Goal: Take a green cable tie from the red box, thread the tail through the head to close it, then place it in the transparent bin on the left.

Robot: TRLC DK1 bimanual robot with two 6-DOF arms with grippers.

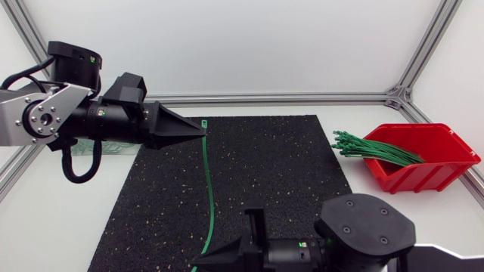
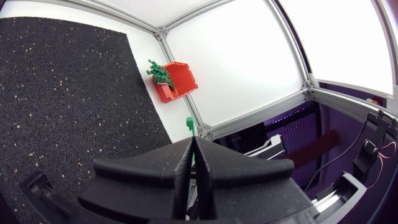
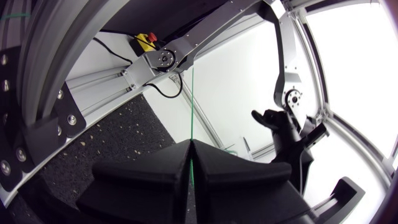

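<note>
A single green cable tie point(image 1: 209, 189) stretches over the black mat point(image 1: 272, 174) between my two grippers. My left gripper point(image 1: 199, 127) is shut on the tie's head end at the mat's far edge. In the left wrist view the green head point(image 2: 189, 124) pokes out past the closed fingertips point(image 2: 193, 142). My right gripper point(image 1: 204, 260) is shut on the tail end at the mat's near edge. The tie point(image 3: 192, 99) runs straight out from between its fingers point(image 3: 191, 144). The red box point(image 1: 420, 155) at the right holds a bundle of green ties point(image 1: 374, 147).
The red box point(image 2: 178, 81) also shows in the left wrist view beyond the mat. A transparent bin point(image 1: 110, 151) shows only in part behind my left arm. Aluminium frame rails point(image 1: 302, 98) border the white table.
</note>
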